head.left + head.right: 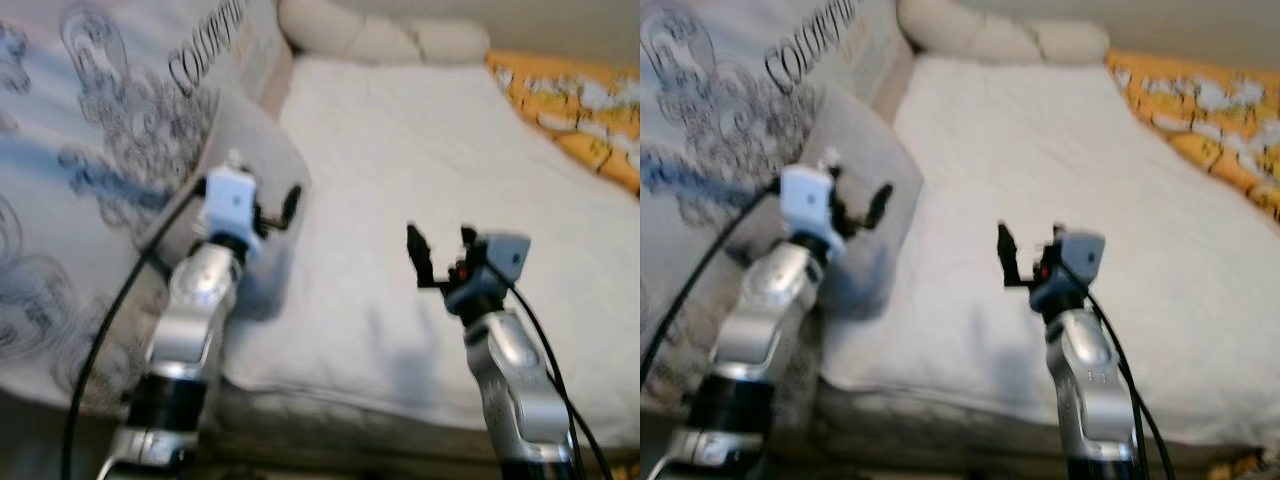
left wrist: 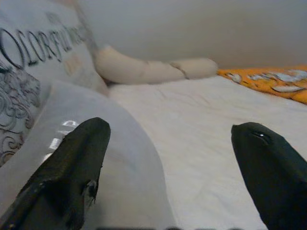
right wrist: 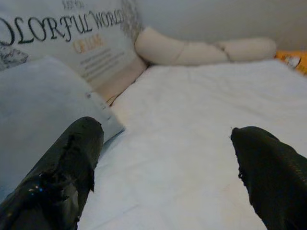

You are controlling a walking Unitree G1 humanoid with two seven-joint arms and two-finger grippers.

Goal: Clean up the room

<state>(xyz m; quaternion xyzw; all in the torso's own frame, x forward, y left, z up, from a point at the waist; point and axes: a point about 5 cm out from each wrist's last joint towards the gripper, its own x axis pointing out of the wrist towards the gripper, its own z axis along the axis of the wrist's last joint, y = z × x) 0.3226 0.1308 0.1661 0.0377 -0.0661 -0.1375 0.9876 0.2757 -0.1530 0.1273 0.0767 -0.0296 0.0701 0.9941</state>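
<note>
Over the white bed, both the left gripper and right gripper hover jaws apart, gripping nothing; the grey pillow risks bunching if pinched shallowly.

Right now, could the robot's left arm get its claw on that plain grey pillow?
Probably yes. The left claw is open right in front of the grey pillow, with nothing between them. The right claw is off to the side over the white sheet.
</note>
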